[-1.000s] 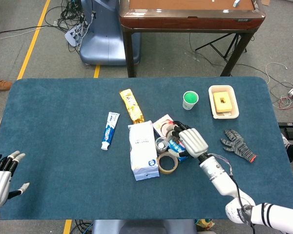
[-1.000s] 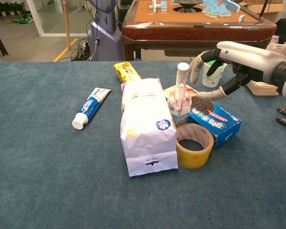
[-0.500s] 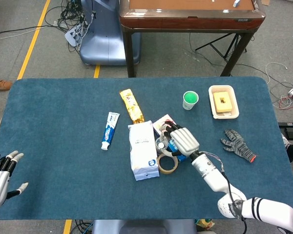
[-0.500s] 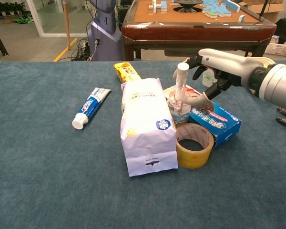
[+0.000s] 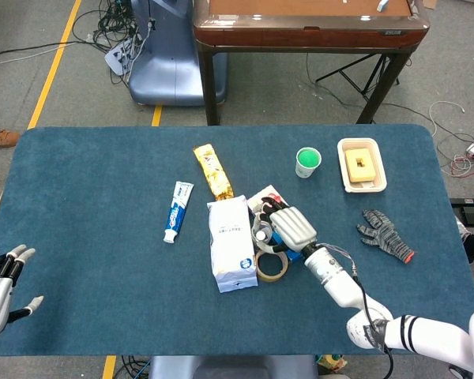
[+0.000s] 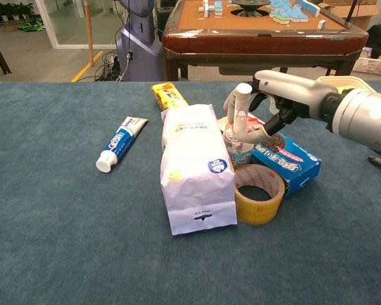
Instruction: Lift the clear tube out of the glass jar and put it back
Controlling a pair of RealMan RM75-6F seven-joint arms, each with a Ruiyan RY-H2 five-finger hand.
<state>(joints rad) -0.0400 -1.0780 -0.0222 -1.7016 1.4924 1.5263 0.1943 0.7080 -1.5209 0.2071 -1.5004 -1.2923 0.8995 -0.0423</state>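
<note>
The clear tube (image 6: 240, 111) with a white cap stands upright in the small glass jar (image 6: 239, 151), between a white bag and a blue box. My right hand (image 6: 273, 105) reaches in from the right with its fingers apart. The fingers curl past the far side of the tube's top, and the thumb lies low by the jar's rim. In the head view most of the jar (image 5: 261, 233) shows between the right hand's fingers and thumb. My left hand (image 5: 0, 284) hovers at the table's lower left corner, fingers spread, holding nothing.
A white bag (image 6: 195, 166), a yellow tape roll (image 6: 259, 192) and a blue box (image 6: 289, 162) crowd the jar. A toothpaste tube (image 6: 119, 143) and a yellow snack pack (image 6: 169, 95) lie to the left. A green cup (image 5: 307, 161), a white tray (image 5: 361, 166) and a glove (image 5: 385, 234) sit to the right.
My right hand has moved left from beside the blue box to the tube, its fingers now around the tube's top. The tube, jar and left hand have stayed put.
</note>
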